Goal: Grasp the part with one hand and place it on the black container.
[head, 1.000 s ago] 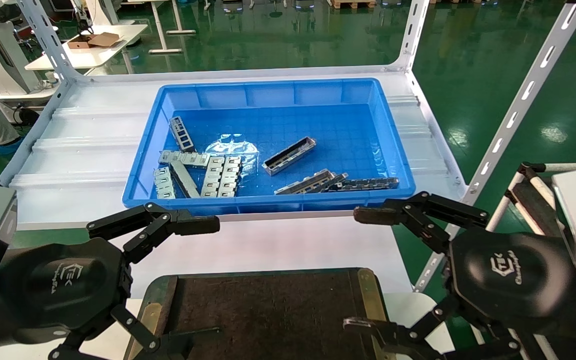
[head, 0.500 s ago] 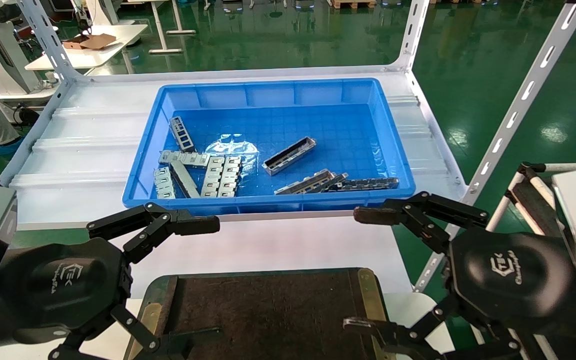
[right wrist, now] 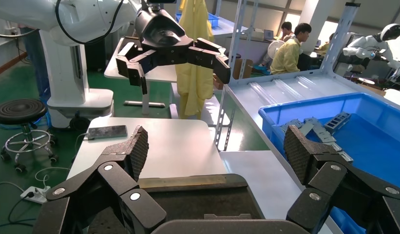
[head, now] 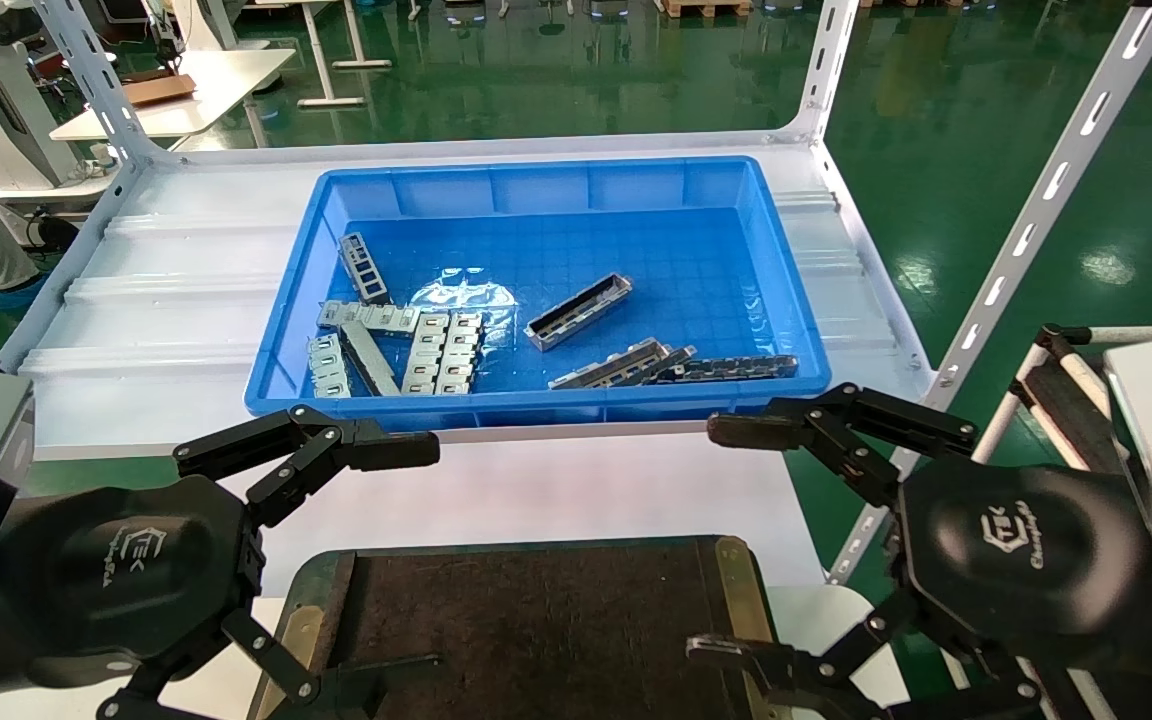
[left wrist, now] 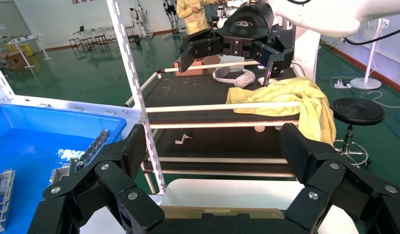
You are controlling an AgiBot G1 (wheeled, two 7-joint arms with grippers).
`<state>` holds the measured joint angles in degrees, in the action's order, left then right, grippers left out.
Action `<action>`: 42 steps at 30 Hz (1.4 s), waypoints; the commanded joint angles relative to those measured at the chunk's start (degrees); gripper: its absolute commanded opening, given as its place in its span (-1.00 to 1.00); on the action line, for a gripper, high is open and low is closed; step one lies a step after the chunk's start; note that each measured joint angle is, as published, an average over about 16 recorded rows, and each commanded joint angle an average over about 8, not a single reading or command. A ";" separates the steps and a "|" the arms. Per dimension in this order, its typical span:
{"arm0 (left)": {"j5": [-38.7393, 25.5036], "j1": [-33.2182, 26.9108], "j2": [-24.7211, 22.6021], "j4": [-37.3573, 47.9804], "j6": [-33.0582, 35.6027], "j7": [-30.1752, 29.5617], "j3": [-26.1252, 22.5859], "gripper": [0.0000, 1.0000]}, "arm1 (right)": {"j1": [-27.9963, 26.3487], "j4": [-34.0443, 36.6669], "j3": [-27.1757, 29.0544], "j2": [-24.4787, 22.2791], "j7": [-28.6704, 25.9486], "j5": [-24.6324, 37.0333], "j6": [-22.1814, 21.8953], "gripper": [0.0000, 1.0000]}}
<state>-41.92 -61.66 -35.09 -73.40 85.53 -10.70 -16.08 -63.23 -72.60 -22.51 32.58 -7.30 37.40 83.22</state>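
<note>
Left gripper (head: 406, 555) and right gripper (head: 726, 540) hover over the black container (head: 536, 620), fingers spread wide, holding nothing. Beyond the fingertips, inside the blue bin (head: 546, 405): the part (head: 579, 312), lying diagonally, apart from the flat plates (head: 441, 352). In the left wrist view: a yellow cloth (left wrist: 290, 100) past the fingers. On both palms, a logo, lettering unreadable.

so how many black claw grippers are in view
2: the left black claw gripper hovers open at the black container's left edge, the right black claw gripper open at its right edge.
</note>
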 commanded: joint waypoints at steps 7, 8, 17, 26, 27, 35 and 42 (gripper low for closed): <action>-0.54 -0.37 -0.24 0.42 -0.53 -0.01 -0.14 1.00 | 0.00 0.01 0.00 0.00 0.00 0.00 0.01 1.00; -0.70 -0.49 -0.33 0.52 -0.67 0.01 -0.20 1.00 | -0.01 0.01 0.00 0.00 0.00 0.00 0.01 1.00; -3.07 -1.80 -1.94 1.67 -3.10 0.43 -0.86 1.00 | -0.01 0.01 -0.01 0.00 0.01 0.00 0.01 1.00; -7.04 -4.88 -7.08 5.14 -7.41 1.94 -2.51 1.00 | -0.01 0.02 -0.01 0.00 0.01 0.00 0.01 1.00; -7.62 -5.45 -7.90 5.94 -7.78 2.20 -2.84 1.00 | -0.01 0.02 -0.01 0.00 0.01 -0.01 0.01 1.00; -13.24 -12.50 -15.19 15.81 -9.42 5.17 -6.08 1.00 | -0.01 0.02 -0.02 0.00 0.01 -0.01 0.01 1.00; -18.60 -20.02 -22.28 29.17 -10.73 9.98 -8.99 1.00 | -0.01 0.02 -0.02 0.00 0.01 -0.01 0.01 1.00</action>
<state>-60.34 -81.50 -57.43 -43.91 74.47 -0.50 -24.95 -63.24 -72.58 -22.52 32.58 -7.29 37.39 83.23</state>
